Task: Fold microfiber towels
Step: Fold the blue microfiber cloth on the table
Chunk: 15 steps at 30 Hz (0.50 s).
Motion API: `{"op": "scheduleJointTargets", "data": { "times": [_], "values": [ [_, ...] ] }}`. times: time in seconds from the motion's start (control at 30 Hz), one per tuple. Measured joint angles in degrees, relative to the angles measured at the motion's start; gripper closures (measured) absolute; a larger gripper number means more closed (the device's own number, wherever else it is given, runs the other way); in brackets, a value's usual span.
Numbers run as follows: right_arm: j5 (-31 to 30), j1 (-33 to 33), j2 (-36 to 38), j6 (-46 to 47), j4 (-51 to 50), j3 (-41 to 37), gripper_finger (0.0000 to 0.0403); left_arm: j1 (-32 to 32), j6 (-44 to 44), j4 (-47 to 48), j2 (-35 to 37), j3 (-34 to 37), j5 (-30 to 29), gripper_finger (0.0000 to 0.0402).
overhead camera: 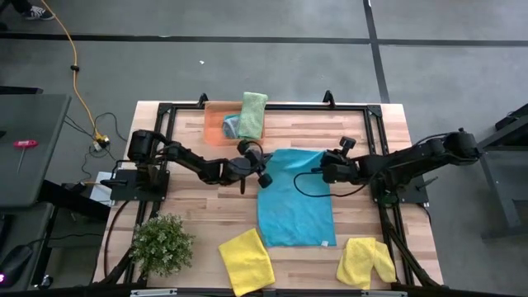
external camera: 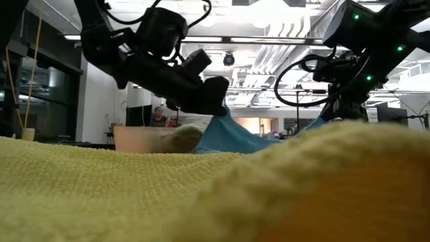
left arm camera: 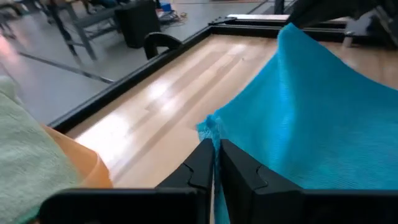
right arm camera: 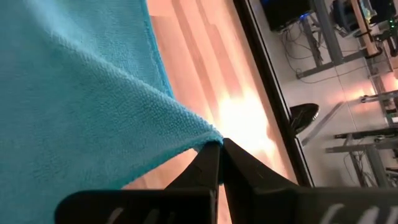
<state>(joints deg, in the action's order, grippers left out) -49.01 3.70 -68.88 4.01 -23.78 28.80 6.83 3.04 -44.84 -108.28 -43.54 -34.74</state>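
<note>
While both my end effectors, left (overhead camera: pixel 262 171) and right (overhead camera: pixel 324 172), pinch the teal towel's (overhead camera: pixel 295 202) far corners beside the orange tray (overhead camera: pixel 216 125), only two folded towels sit there; two yellow ones wait.

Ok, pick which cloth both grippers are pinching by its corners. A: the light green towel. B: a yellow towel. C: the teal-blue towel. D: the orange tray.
C: the left gripper and the right gripper are each shut on a corner of the teal-blue towel, lifting that edge off the table.
</note>
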Motion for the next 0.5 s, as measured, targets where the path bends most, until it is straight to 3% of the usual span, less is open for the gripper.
{"op": "scheduleJointTargets", "data": {
  "times": [0.23,0.5],
  "values": [
    [-1.8,-0.8,0.0,0.0,-0.4,0.0,0.0402,0.0,-5.2,0.1,0.0,-1.2,-5.8,0.0367],
    [-1.2,-2.9,0.0,0.5,-0.4,0.0,0.0393,0.0,-5.9,3.4,0.0,-1.3,-7.5,0.0339]
  ]
}}
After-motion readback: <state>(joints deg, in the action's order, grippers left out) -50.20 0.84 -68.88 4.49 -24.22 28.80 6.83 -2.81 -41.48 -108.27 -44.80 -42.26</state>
